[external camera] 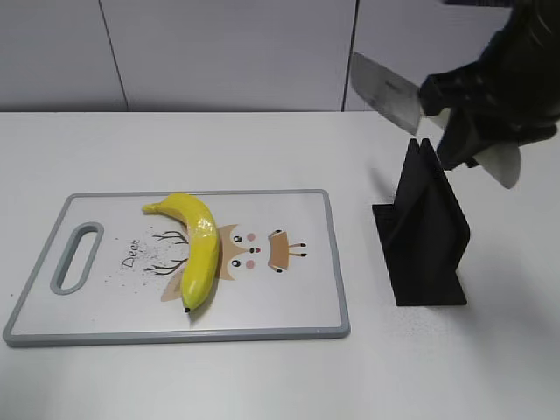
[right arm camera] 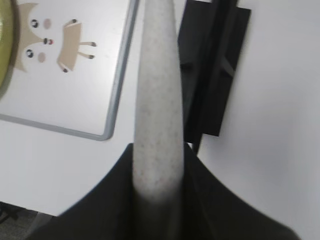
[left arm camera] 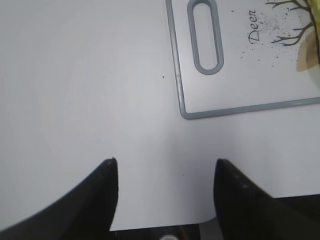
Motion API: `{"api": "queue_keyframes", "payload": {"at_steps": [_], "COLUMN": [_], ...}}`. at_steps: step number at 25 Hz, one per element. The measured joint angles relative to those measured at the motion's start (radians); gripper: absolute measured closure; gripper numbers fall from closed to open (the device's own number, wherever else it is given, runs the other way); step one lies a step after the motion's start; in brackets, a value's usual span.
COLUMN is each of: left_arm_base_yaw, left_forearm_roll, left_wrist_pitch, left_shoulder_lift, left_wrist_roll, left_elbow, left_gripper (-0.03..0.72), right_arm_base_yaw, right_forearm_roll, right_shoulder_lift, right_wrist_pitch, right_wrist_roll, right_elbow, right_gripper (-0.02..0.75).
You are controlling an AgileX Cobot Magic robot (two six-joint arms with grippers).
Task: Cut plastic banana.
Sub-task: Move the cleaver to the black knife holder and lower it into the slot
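The plastic banana (external camera: pixel 199 247) is glossy yellow and curved. It lies on the white cutting board (external camera: pixel 289 302) across the deer picture; a sliver of it shows in the right wrist view (right arm camera: pixel 4 55). My right gripper (external camera: pixel 472 118) is shut on a knife's pale speckled handle (right arm camera: pixel 156 110) and holds the knife in the air at the upper right, blade (external camera: pixel 383 91) pointing left, above the black knife stand (external camera: pixel 426 232). My left gripper (left arm camera: pixel 165 170) is open and empty over bare table, below the board's handle end (left arm camera: pixel 205 37).
The board has a grey rim and a handle slot (external camera: pixel 77 255) at its left end. The black knife stand stands on the white table right of the board, also in the right wrist view (right arm camera: pixel 212 75). A grey wall runs behind the table.
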Motion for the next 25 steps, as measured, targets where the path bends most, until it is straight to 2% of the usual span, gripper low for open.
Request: {"api": "queue_keyframes", "payload": {"at_steps": [7,13,21,25], "left_arm_base_yaw": [0.0,0.0,0.0,0.0], "left_forearm_roll": [-0.008,-0.013,-0.015,-0.017], "left_wrist_pitch": [-0.037,-0.065,-0.105,-0.106], "left_shoulder_lift": [-0.295,-0.59,-0.951,-0.982], "left_wrist_roll": [0.0,0.0,0.0,0.0], "left_elbow": [0.234,0.388,0.418,0.419], "left_gripper": [0.108,0.108,0.108,0.108], "right_arm_base_yaw": [-0.101,-0.114,-0.114,-0.114], "right_forearm_roll": [-0.013,0.01,0.027,0.022], "right_shoulder_lift": [-0.033,-0.035,-0.035,-0.036], "right_wrist_pitch": [-0.057,-0.067,-0.066,-0.066], "right_wrist_roll": [0.036,0.04,0.041,0.042], "right_elbow": [0.093,0.103,0.103,0.109], "right_gripper": [0.576,0.576,0.576,0.576]}}
